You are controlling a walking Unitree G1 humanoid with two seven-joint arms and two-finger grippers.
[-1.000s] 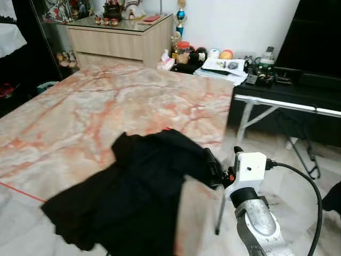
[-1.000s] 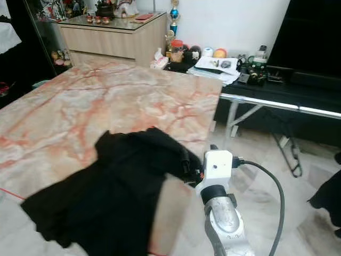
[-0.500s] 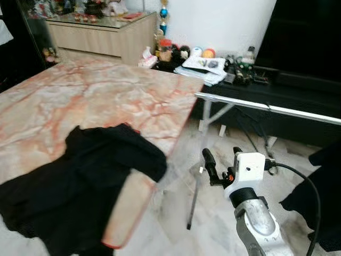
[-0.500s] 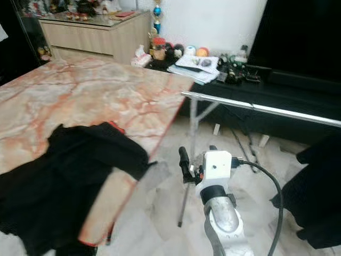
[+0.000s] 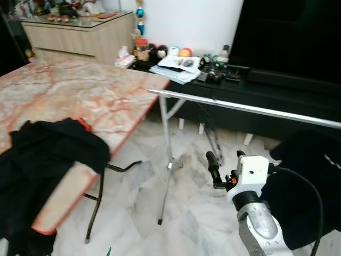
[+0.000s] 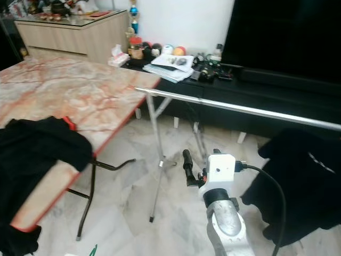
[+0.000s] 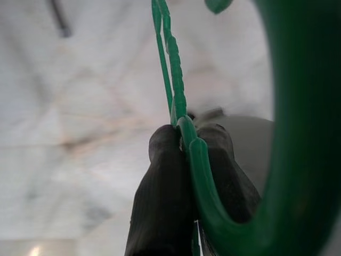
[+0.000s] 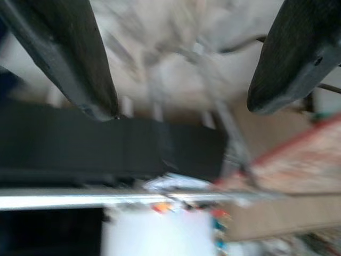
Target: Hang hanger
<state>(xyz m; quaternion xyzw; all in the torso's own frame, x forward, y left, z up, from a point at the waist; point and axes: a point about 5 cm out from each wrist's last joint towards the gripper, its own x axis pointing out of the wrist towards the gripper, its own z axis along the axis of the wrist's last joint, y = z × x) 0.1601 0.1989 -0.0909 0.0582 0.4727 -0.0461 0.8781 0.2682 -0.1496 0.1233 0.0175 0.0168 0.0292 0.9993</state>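
Observation:
A green plastic hanger (image 7: 184, 138) is pinched between the two black fingers (image 7: 162, 186) of my left gripper (image 7: 185, 140); its big hook curves close past the wrist camera. A green tip of the hanger (image 5: 107, 250) peeks in at the bottom edge of the head view. A silver clothes rail (image 5: 240, 106) runs across the room ahead and to the right, on a thin metal stand (image 5: 165, 160). My right gripper (image 5: 226, 161) is held up in front of me, below the rail. It is open, with nothing between its fingers (image 8: 80, 58).
A black garment (image 5: 306, 176) hangs from the rail at the right. The marble folding table (image 5: 80, 90) stands to the left, with a heap of black clothes (image 5: 42, 160) on its near corner. A low black cabinet (image 5: 277, 96) with clutter lines the back wall.
The camera has swung to the right: the table and black clothes have slid left in view, and the rail and hanging garment have come in. The right gripper keeps its place in the picture.

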